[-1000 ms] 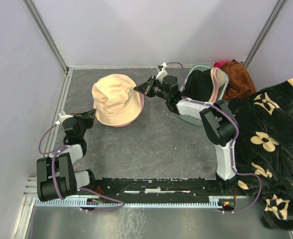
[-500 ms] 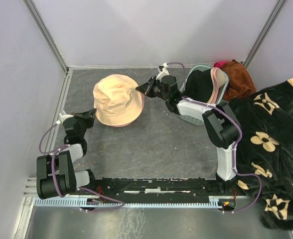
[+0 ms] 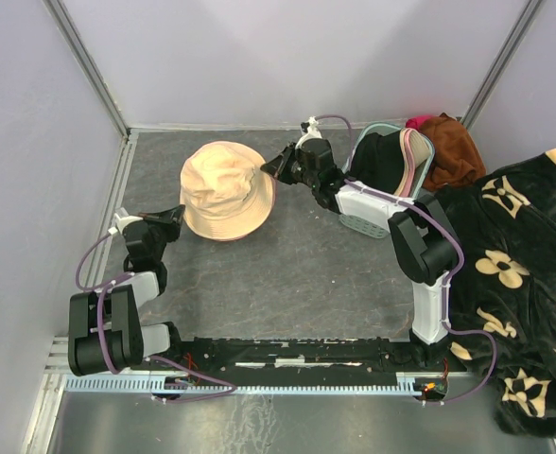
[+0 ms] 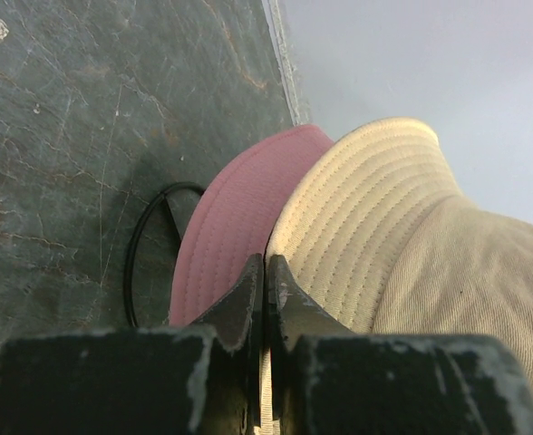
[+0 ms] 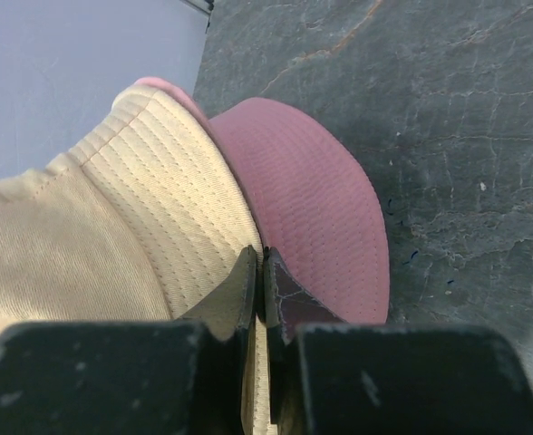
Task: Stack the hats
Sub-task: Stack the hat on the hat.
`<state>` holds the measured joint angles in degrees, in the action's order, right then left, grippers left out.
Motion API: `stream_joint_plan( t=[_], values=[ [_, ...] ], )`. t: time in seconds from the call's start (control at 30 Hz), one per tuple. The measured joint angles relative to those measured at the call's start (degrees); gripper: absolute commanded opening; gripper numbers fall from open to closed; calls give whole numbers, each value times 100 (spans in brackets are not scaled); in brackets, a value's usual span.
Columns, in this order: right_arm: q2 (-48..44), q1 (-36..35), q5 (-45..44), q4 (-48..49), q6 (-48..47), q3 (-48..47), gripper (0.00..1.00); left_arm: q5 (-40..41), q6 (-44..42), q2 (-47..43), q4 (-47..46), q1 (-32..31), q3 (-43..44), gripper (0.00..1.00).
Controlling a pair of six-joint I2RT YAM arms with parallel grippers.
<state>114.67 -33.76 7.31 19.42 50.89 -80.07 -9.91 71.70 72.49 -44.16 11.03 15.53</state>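
A beige bucket hat (image 3: 223,184) sits crown up on a pink hat (image 3: 256,225), left of the table's middle. Only the pink brim's edge shows under it. My left gripper (image 3: 172,214) is at the stack's near-left edge, shut on the beige hat's brim (image 4: 411,245), with the pink brim (image 4: 239,227) just beside the jaws (image 4: 265,272). My right gripper (image 3: 270,166) is at the far-right edge, also shut on the beige brim (image 5: 94,227), above the pink brim (image 5: 312,199); its jaws (image 5: 260,263) are pressed together.
A teal basket (image 3: 365,225) at the back right holds more hats, one with a pink brim (image 3: 408,161). A rust-brown cloth (image 3: 453,151) lies to the right of it. A black floral blanket (image 3: 514,274) covers the right side. A thin black loop (image 4: 144,254) lies by the pink brim.
The beige hat has shifted slightly to the right, and my right gripper has moved a little right and back with it. The left gripper has barely moved.
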Motion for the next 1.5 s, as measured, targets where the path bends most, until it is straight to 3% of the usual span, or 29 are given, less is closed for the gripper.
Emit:
stream_joint_plan(
  t=[0.3, 1.17, 1.23, 1.33, 1.4, 1.5],
  values=[
    [90, -11, -247, -817, -197, -487, 7, 345, -20, 107, 103, -284, 109, 3],
    [439, -33, -234, -748, -278, -669, 6, 643, -92, 511, -146, -557, 179, 3],
    [439, -33, -234, -743, -278, -669, 8, 645, -92, 538, -166, -577, 179, 3],
    [439, -33, -234, -745, -286, -669, 19, 645, -92, 538, -184, -581, 179, 4],
    [437, -31, -267, -802, -339, -660, 27, 664, -92, 481, -116, -581, 179, 16],
    [439, 11, -527, -1257, -518, -564, 37, 769, -236, 214, 356, -581, 184, 26]
  ],
)
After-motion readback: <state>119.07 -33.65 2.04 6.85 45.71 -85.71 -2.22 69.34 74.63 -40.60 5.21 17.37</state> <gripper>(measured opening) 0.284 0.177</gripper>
